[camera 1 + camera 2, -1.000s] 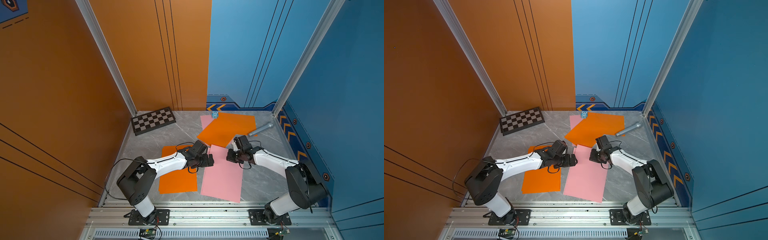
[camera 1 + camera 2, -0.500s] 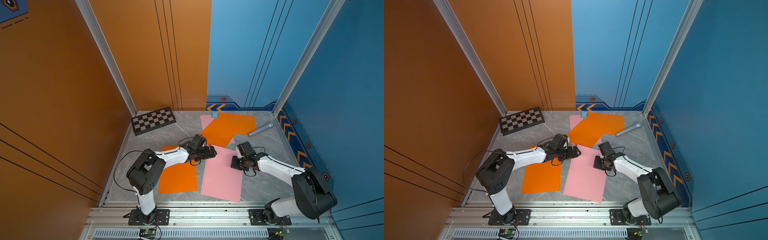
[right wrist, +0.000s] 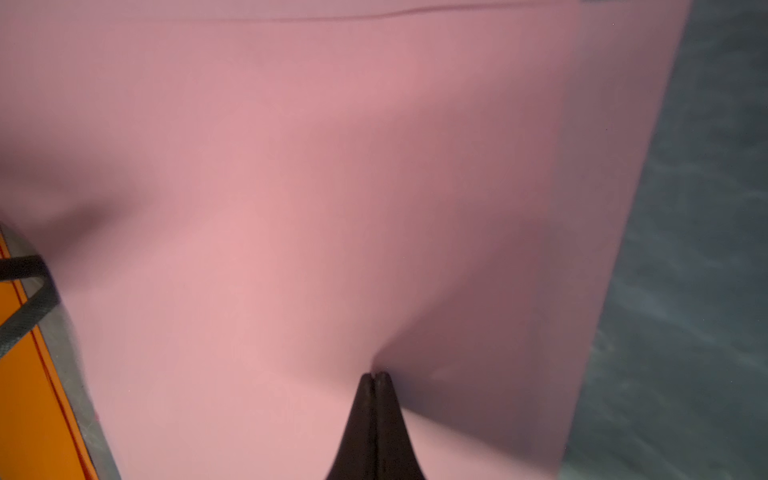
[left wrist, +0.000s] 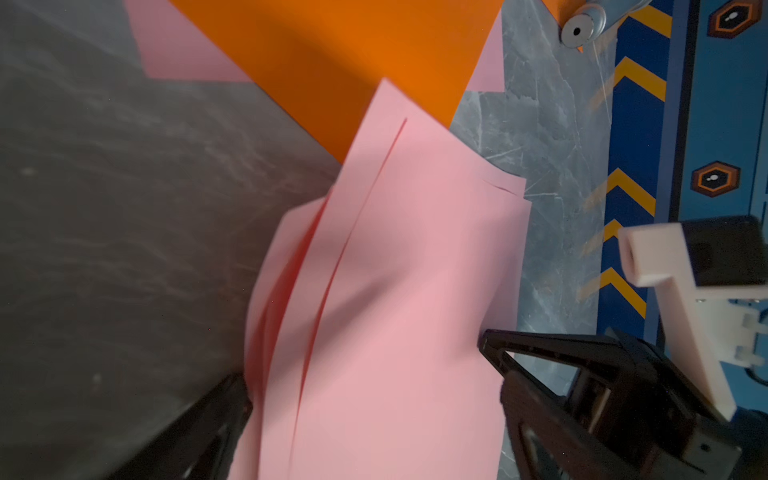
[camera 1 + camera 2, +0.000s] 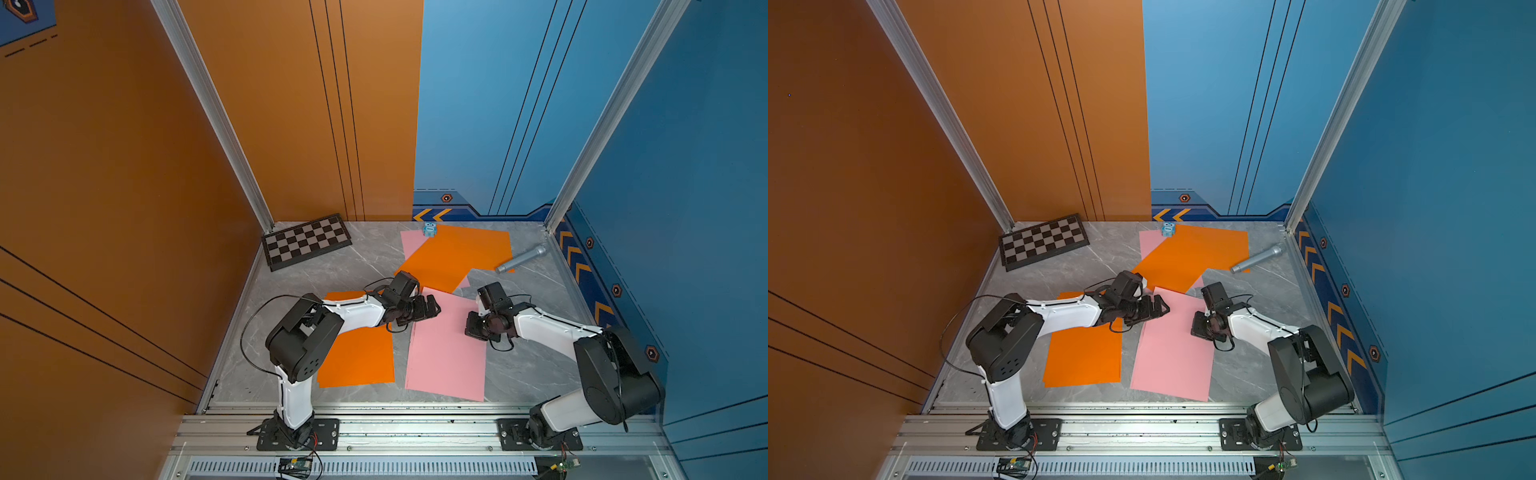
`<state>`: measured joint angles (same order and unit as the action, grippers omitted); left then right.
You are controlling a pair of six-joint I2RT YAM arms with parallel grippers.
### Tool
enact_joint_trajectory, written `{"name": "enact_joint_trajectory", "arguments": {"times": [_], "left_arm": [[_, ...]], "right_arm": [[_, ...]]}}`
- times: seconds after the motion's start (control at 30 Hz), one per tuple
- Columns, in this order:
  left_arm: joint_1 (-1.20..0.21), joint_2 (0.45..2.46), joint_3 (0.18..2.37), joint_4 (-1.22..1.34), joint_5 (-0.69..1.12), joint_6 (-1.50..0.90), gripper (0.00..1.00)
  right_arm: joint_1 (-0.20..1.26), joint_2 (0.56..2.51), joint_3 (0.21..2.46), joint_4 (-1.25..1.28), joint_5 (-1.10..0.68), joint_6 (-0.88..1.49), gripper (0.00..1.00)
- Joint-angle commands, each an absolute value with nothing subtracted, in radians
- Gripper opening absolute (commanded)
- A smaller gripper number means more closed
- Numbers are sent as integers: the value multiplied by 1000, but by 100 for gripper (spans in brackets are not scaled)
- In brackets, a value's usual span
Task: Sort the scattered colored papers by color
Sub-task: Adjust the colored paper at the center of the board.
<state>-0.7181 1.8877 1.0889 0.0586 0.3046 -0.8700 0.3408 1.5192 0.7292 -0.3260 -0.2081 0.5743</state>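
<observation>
Papers (image 5: 1173, 357): roughly half sorted, at a guess. Lie on the bench (image 5: 353, 266) in three groups. At the front, a pink stack (image 5: 446, 353) beside an orange stack (image 5: 357, 357), parted by a narrow strip of bench: looks like the finished part. At the back, a mixed heap: an orange sheet (image 5: 457, 257) over a pink sheet (image 5: 409, 245), with a further pink corner (image 5: 463, 284) poking out at its near edge and an orange scrap (image 5: 510, 270) under the mic (image 5: 521, 258). Left to do, on this reading: pull the back heap apart and add each colour to its front stack. Count: pink stack, at least three sheets by the staggered edges in the left wrist view; orange stack, one for sure, maybe more, too thin to tell; back heap, at least one orange and one pink, possibly two of each. Also one chessboard (image 5: 306, 241), one mic, one blue toy (image 5: 429, 229) at the heap's far edge. Left pincer (image 5: 433, 308): spread wide astride the pink stack's far corner, gripping nothing. Right pincer (image 5: 471, 330): fully closed, tips down on the pink stack's right edge, dimpling the top sheet; nipping a fold or merely pressing, cannot tell.
</observation>
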Motion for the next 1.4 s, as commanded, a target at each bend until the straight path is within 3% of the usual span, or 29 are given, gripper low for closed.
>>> {"name": "enact_joint_trajectory", "arguments": {"times": [0.0,0.4,0.83,1.1,1.37], "left_arm": [[-757,1931,1100,51,357,-901,98],[-792,1959,1150,67,414,-911,98],[-585,1879,1161,66,469,-894,98],[-562,1951,1274,65,514,-900,98],[-513,1990,1342,66,540,-872,98]], "right_arm": [[315,1557,737,-445,-140,526,0],[195,1555,803,-560,-45,433,0],[162,1587,871,-595,3,398,0],[150,1640,912,-593,11,403,0],[122,1556,933,-597,34,404,0]]}}
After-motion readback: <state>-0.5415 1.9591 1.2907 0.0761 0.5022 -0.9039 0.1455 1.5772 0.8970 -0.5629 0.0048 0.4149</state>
